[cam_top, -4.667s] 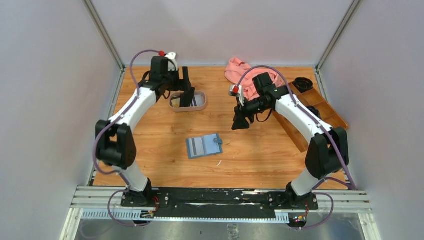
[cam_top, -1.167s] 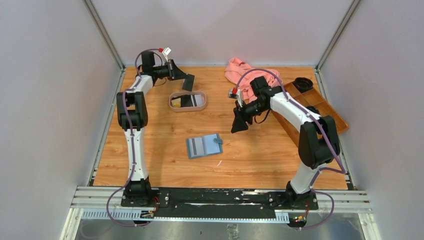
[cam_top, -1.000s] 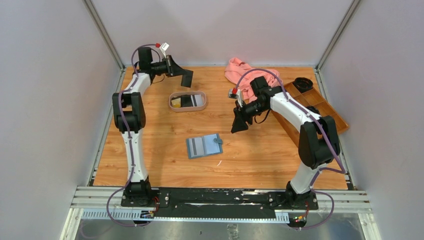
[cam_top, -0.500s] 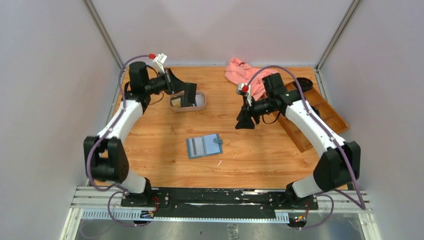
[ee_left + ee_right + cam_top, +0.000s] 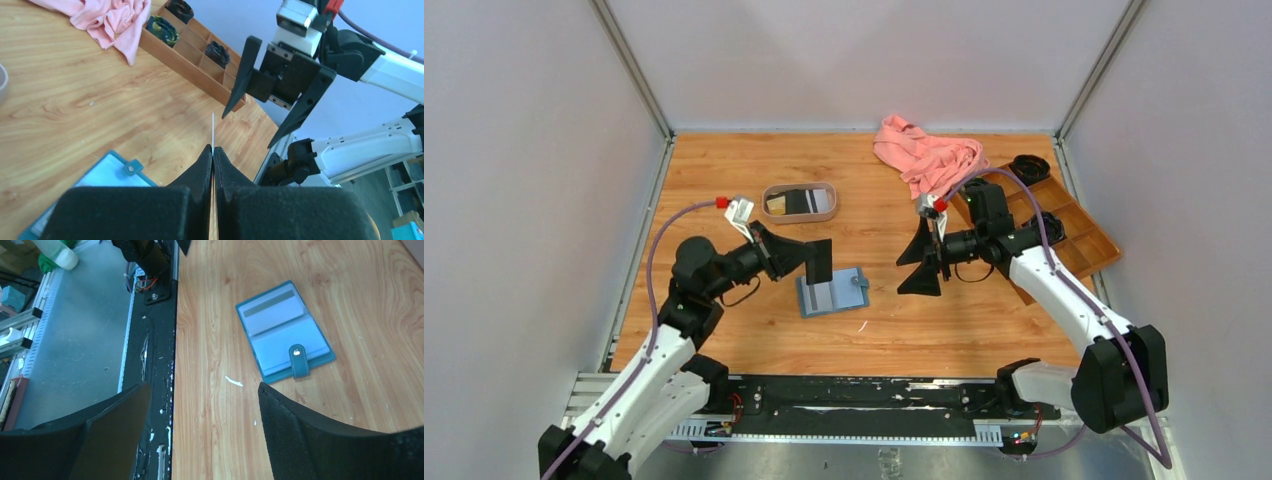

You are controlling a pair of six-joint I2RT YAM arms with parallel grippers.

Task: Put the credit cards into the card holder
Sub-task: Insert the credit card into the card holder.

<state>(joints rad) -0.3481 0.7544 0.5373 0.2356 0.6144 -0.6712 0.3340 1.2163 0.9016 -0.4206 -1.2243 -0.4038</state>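
Left gripper [image 5: 213, 156] is clamped shut on a single credit card [image 5: 213, 131], which the wrist camera sees edge-on as a thin pale line rising from between the pressed-together fingers; from above, the card [image 5: 821, 262] shows as a dark upright rectangle at the fingertips. It hangs just over the far left edge of the card holder [image 5: 832, 291], though whether the card touches the holder cannot be told. The teal-blue card holder lies opened flat on the wooden table [image 5: 754, 330], pale blue inside facing up, with its snap tab at the right end; the right wrist view shows one grey-striped card face in the pocket of the holder [image 5: 285, 332]. A small white scrap [image 5: 862, 326] lies on the table just on the near side of the holder. Right gripper [image 5: 923, 262] hovers to the right of the holder, apart from it, its two fingers spread wide and holding nothing. Beyond the holder, toward the back wall, an oval tray [image 5: 828, 193] holds more cards [image 5: 790, 203], black and gold-tan. A crumpled pink cloth [image 5: 924, 155] lies far right of the holder near the back, and a brown compartmented wooden box [image 5: 1084, 232] sits farther right.
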